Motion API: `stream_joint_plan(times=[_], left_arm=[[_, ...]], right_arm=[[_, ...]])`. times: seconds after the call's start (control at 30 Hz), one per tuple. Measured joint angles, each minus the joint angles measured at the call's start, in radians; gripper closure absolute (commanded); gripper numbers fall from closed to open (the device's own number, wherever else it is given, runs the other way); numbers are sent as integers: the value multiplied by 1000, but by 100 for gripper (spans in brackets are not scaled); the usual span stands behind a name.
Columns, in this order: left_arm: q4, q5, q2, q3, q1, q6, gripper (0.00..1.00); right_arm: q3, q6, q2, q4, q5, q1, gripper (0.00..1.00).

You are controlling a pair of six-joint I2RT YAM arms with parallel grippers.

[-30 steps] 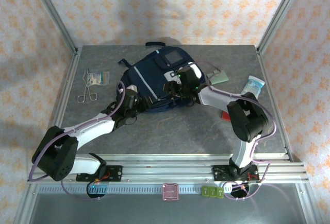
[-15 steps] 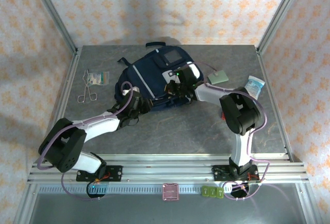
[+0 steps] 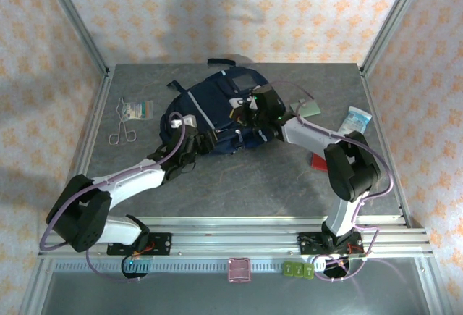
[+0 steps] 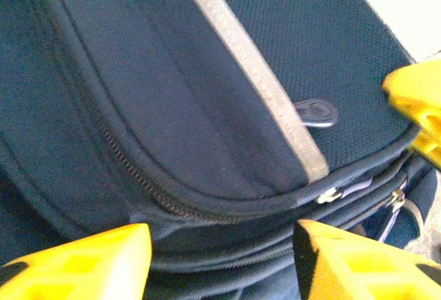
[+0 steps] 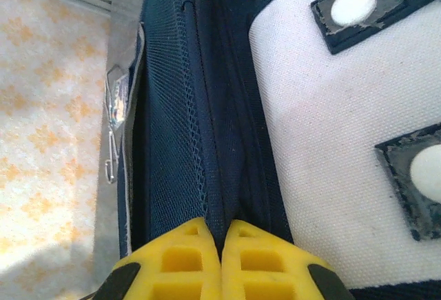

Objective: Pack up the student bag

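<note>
Lying on the grey, speckled worktop (image 3: 239,185), the student bag (image 3: 210,108) is a soft, rounded pack of tightly woven navy cloth. A flat, pale grey reflective stripe (image 4: 255,86) crosses one panel. A fine zip track (image 4: 138,169) curves below the stripe, and a small oval pull tab (image 4: 317,114) lies just beside it. The front carries a coarse white canvas patch (image 5: 324,141) with dark square tabs, each holding a round white dot. Next to the patch sits a fine navy mesh panel (image 5: 169,107).

The bag rests mid-worktop, toward the far side. The left pincer (image 3: 205,140) meets its near-left end with yellow fingers spread wide. Dark piped seams lie between the fingers, and they are not clamped on anything. The right pincer (image 3: 246,118) sits against the bag's near-right side. Its yellow fingers are closed flush together right at the seam between mesh and patch; whether any cloth is nipped there I cannot tell.

From above, the bag's long axis runs roughly diagonally, near-left to far-right, with the carry handle (image 3: 217,62) pointing at the far edge.
</note>
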Motion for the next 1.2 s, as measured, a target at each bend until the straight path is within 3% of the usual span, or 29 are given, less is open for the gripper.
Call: stream_joint_plan(times=[0.2, 0.47, 0.6, 0.93, 1.0, 1.1, 1.2], left_arm=[[-24, -120, 25, 83, -60, 21, 32], [-132, -327, 206, 232, -134, 10, 25], [-148, -378, 249, 270, -141, 0, 25], [-191, -403, 285, 306, -142, -3, 61], [-156, -396, 262, 264, -142, 0, 62], [-121, -388, 206, 183, -137, 0, 56], [-112, -378, 166, 138, -124, 5, 38]], right_arm=[[-5, 54, -3, 31, 4, 0, 100], [-7, 88, -3, 64, 39, 3, 100], [-27, 95, -3, 94, 64, 10, 100], [-66, 106, -11, 145, 97, 29, 100], [-66, 105, -16, 135, 92, 34, 100], [-66, 106, -24, 117, 72, 43, 100], [-66, 106, -29, 105, 61, 48, 100]])
